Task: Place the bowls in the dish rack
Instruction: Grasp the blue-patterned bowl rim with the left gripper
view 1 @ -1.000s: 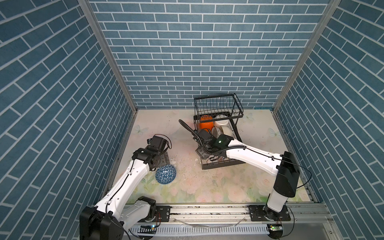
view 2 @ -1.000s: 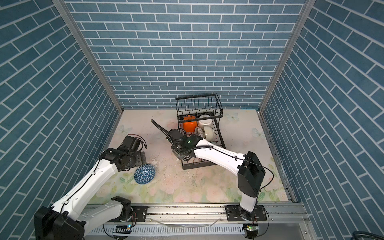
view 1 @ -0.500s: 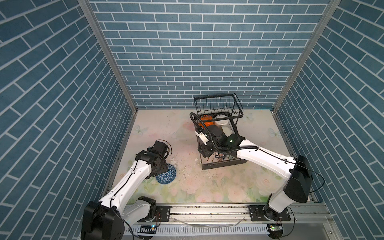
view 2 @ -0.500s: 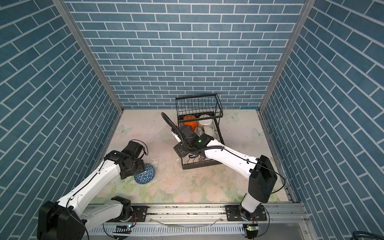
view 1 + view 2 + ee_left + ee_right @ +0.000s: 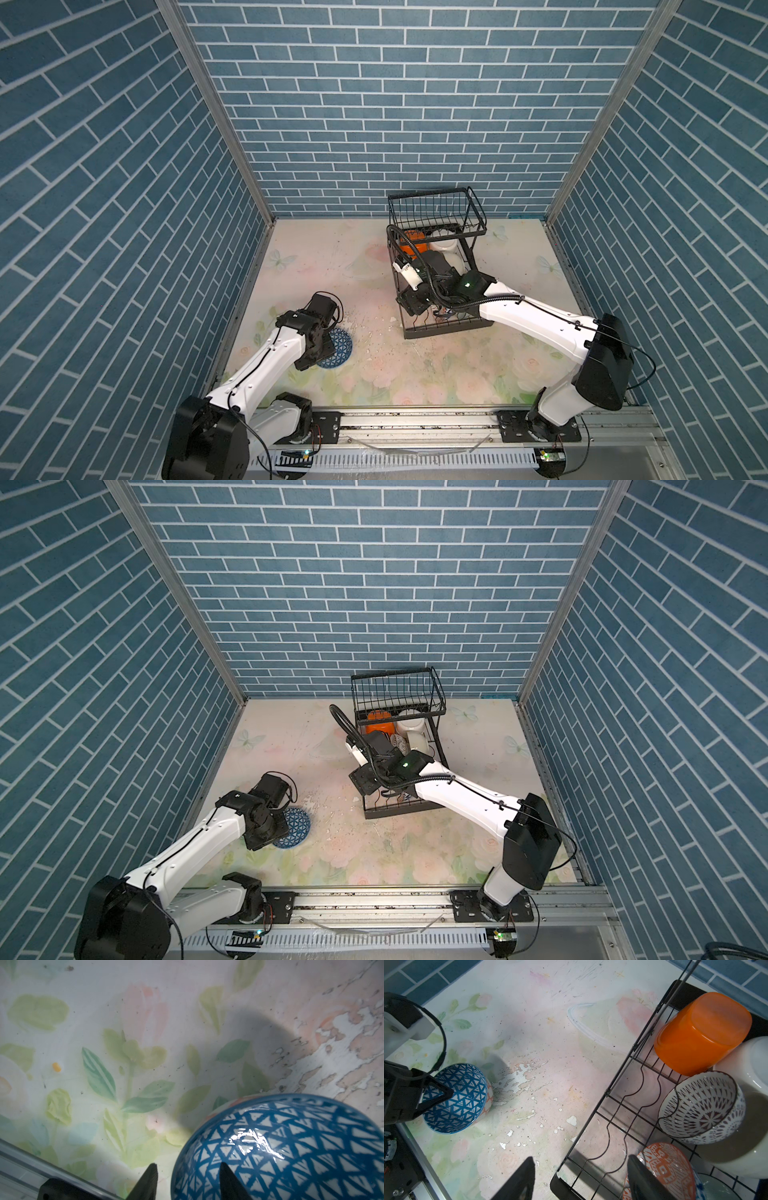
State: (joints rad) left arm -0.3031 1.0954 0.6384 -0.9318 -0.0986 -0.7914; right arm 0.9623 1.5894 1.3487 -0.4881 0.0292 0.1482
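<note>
Here the left pincer straddles the blue bowl's rim, half-closed; right pincer gapes empty.

Blue-and-white triangle-lattice bowl on pastel floral table, print flaked to white. Black wire dish rack: plain orange bowl; white bowl with dark maroon petal pattern; orange-and-white geometric bowl; cream bowl.
</note>
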